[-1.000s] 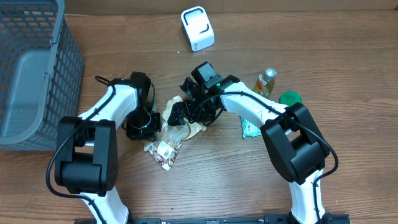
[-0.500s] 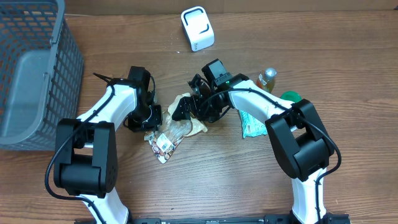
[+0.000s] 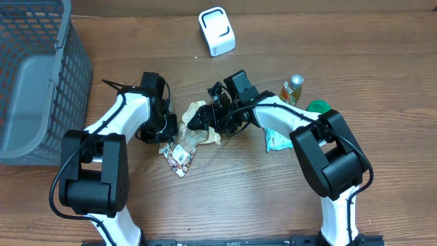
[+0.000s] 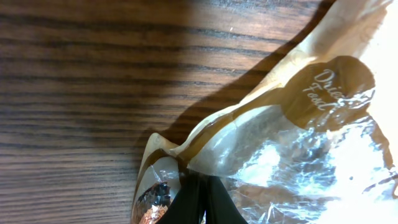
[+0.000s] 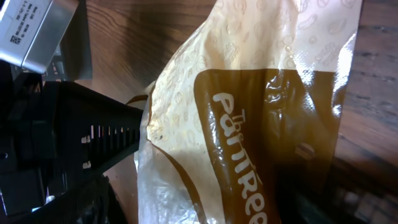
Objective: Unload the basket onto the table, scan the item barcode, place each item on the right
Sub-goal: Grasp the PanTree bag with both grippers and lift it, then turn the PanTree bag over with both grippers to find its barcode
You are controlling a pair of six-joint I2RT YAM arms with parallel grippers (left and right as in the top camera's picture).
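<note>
The item is a beige and brown snack bag (image 3: 188, 147) with a clear window, lying crumpled on the table between my two arms. My left gripper (image 3: 167, 137) is shut on the bag's clear plastic; in the left wrist view its black fingertips (image 4: 200, 196) pinch the film of the bag (image 4: 298, 143). My right gripper (image 3: 202, 119) sits over the bag's upper end. In the right wrist view the bag (image 5: 249, 106) fills the space between its wide jaws (image 5: 205, 199); contact does not show. The white scanner (image 3: 217, 31) stands at the table's far edge.
A grey mesh basket (image 3: 34, 82) takes up the far left. Beside my right arm stand a small bottle (image 3: 291, 89) and a green lid (image 3: 318, 108), with a green packet (image 3: 274, 140) lying flat.
My right gripper has stayed over the bag's upper end, its jaws narrowing slightly. The bag's lower end has drawn up toward my left gripper, which stays shut.
</note>
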